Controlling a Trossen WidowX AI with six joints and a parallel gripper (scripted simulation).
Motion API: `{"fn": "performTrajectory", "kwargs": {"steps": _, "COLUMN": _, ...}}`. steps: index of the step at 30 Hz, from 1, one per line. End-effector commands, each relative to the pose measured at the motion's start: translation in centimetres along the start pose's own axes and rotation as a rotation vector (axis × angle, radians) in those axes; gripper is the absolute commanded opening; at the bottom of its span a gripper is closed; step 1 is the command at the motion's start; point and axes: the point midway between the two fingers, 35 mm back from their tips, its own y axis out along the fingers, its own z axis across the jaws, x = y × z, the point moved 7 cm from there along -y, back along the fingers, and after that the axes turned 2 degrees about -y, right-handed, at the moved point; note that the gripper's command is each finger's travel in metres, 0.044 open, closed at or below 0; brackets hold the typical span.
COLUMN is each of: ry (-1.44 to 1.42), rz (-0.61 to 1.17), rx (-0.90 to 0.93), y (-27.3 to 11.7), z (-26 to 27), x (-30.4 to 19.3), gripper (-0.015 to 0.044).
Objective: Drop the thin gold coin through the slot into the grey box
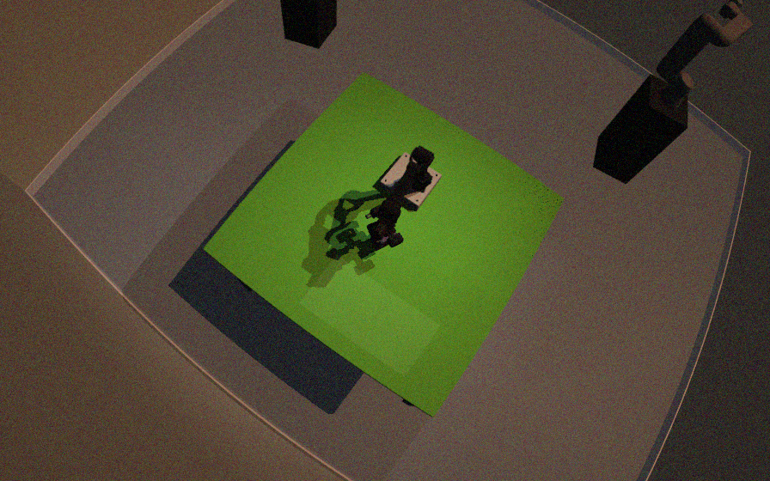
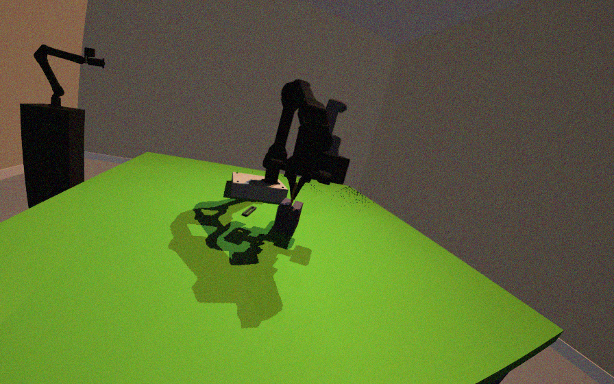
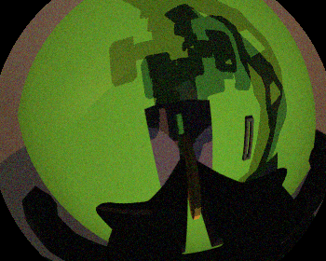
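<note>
While you'll find no readable writing anywhere, the arm (image 2: 299,128) rises steeply from its base plate (image 2: 252,186), then bends down. Gripper (image 2: 295,194) is clamped on the gold coin (image 3: 193,189), edge-on just above the grey box (image 2: 288,218); the empty holder (image 2: 248,211) lies beside it on the green table (image 2: 109,267).

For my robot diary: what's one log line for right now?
gripper: shut on coin | position: above grey box | holder: without coin
</note>
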Motion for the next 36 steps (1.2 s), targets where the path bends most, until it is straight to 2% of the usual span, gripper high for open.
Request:
{"fn": "performTrajectory", "kwargs": {"steps": 1, "ry": -0.003, "rz": 0.006, "rx": -0.003, "y": 0.3, "z": 0.0, "x": 0.0, "gripper": 0.0000}}
{"fn": "performTrajectory", "kwargs": {"steps": 12, "ry": -0.004, "rz": 0.006, "rx": -0.003, "y": 0.5, "z": 0.0, "x": 0.0, "gripper": 0.0000}}
{"fn": "performTrajectory", "kwargs": {"steps": 18, "ry": 0.000, "rz": 0.000, "rx": 0.000, "y": 0.2, "z": 0.0, "x": 0.0, "gripper": 0.0157}}
{"fn": "performTrajectory", "kwargs": {"steps": 27, "ry": 0.000, "rz": 0.000, "rx": 0.000, "y": 0.2, "z": 0.0, "x": 0.0, "gripper": 0.0161}}
{"fn": "performTrajectory", "kwargs": {"steps": 36, "ry": -0.001, "rz": 0.002, "rx": -0.001, "y": -2.5, "z": 0.0, "x": 0.0, "gripper": 0.0397}}
